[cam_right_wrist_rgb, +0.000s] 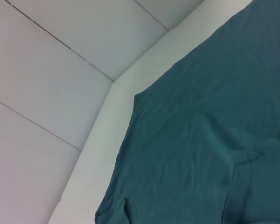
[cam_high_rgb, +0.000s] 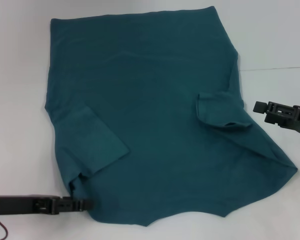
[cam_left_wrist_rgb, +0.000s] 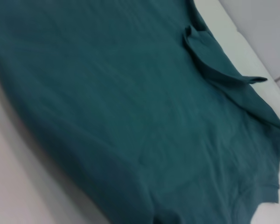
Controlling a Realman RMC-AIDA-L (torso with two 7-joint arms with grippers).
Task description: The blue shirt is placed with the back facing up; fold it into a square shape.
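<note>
The white table [cam_high_rgb: 20,100] carries the blue shirt [cam_high_rgb: 150,115] spread flat, plain side up, both sleeves folded inward. Left gripper [cam_high_rgb: 87,204] touches the near-left shoulder edge; right gripper [cam_high_rgb: 260,106] sits just beside the right sleeve. Finger openings cannot be determined.

- The blue shirt [cam_high_rgb: 150,115] is showing plain dark teal, no print.
- The table [cam_high_rgb: 275,40] is showing white.
- Both the left gripper [cam_high_rgb: 87,204] and right gripper [cam_high_rgb: 260,106] are showing black.
</note>
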